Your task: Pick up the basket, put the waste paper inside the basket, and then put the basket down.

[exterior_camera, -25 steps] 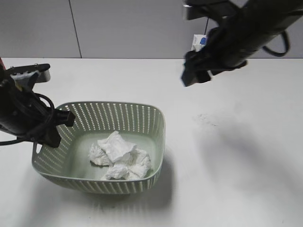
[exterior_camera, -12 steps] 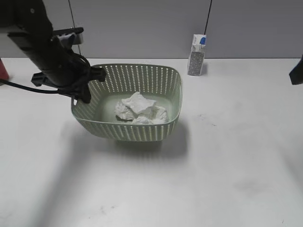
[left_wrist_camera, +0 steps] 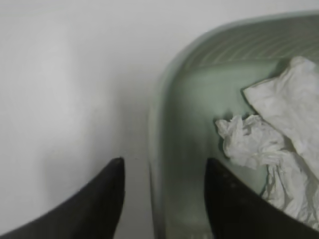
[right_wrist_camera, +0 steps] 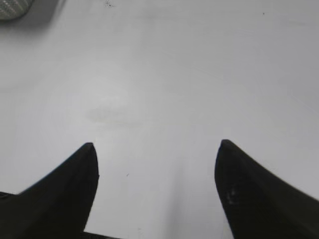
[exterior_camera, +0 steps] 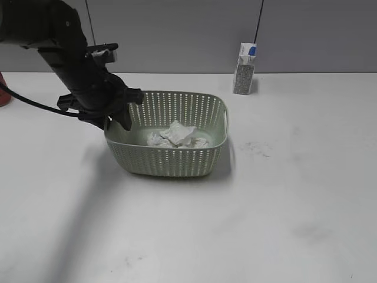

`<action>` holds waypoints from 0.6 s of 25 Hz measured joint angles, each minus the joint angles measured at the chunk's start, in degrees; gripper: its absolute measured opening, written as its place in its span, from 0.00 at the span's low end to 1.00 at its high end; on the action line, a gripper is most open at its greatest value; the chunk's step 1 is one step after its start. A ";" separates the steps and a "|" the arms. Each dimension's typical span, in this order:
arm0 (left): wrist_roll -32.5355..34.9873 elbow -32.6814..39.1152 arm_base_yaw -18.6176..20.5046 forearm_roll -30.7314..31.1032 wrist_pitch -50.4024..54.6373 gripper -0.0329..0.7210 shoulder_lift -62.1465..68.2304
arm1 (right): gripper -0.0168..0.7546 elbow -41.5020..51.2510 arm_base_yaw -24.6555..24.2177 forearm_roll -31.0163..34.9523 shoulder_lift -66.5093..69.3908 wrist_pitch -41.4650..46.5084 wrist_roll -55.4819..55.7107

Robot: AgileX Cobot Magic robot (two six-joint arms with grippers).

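Note:
The pale green basket [exterior_camera: 177, 162] rests on the white table, left of the middle. The white waste paper [exterior_camera: 178, 134] lies crumpled inside it. My left gripper [exterior_camera: 118, 118] is at the basket's left rim. In the left wrist view its jaws [left_wrist_camera: 164, 167] are open and straddle the basket's wall [left_wrist_camera: 184, 99] with gaps on both sides; the waste paper [left_wrist_camera: 259, 144] lies to the right. My right gripper [right_wrist_camera: 157, 149] is open and empty over bare table; it is out of the exterior view.
An upright white-blue-grey carton [exterior_camera: 244, 69] stands at the back, right of the basket. A red object [exterior_camera: 3, 91] shows at the far left edge. A grey perforated object [right_wrist_camera: 12, 7] sits at the top left corner of the right wrist view.
The left arm has brought the basket down and to the right until it rests on the table. The right arm has left the exterior view.

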 joint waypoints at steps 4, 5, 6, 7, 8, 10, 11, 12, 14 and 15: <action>0.00 -0.04 0.66 -0.12 2.02 0.80 0.00 | 0.77 6.06 0.00 0.00 -13.04 1.82 0.67; 0.00 -0.04 0.97 -0.08 2.80 0.85 -0.12 | 0.77 7.38 0.00 -0.09 -16.16 2.74 1.08; 0.00 -0.04 1.33 -0.08 3.63 0.89 -0.25 | 0.77 8.01 0.00 -0.16 -18.48 3.48 1.52; 0.00 -0.04 1.63 -0.08 4.48 0.90 -0.58 | 0.77 8.16 0.00 -0.25 -21.10 4.10 2.12; 0.06 -0.04 2.11 -0.08 5.36 0.91 -1.10 | 0.77 8.47 0.00 -0.30 -23.54 4.41 3.07; 0.20 -0.04 3.34 -0.07 6.49 0.93 -2.63 | 0.77 9.55 0.00 -0.30 -27.56 5.44 5.03; 0.45 -0.11 3.95 0.05 7.01 0.93 -3.36 | 0.77 9.92 0.00 -0.50 -29.50 6.07 5.65; 0.88 -0.15 4.76 0.04 7.57 0.93 -4.24 | 0.77 10.12 0.00 -0.73 -31.25 6.47 6.24; 2.25 -0.15 6.33 -0.02 8.75 0.93 -5.99 | 0.77 10.11 0.00 -1.16 -34.14 6.60 7.27; 2.68 -0.15 7.26 0.14 9.49 0.93 -6.76 | 0.77 10.11 0.00 -1.34 -35.48 6.71 7.53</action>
